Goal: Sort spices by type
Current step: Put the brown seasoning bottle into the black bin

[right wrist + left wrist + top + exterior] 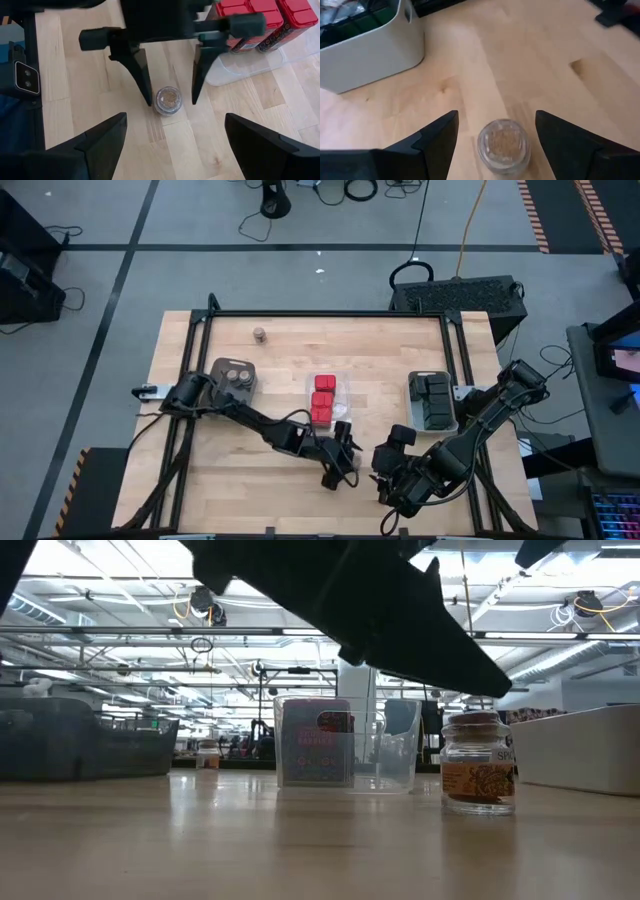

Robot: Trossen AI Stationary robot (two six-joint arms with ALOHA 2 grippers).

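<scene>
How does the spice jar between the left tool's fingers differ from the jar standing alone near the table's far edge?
The near jar stands between the open fingers of the left tool, near the table's front edge; the far jar stands alone by the far edge, with no tool near it. The near jar is closest to the clear tray of red boxes; the far jar is closest to the grey tray holding two more jars. Both stand upright on bare wood, outside any tray.

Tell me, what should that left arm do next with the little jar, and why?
Probably close the left gripper on the small spice jar: its open fingers already stand on either side of the upright jar on the table, not yet touching it. The right gripper waits nearby, open.
</scene>
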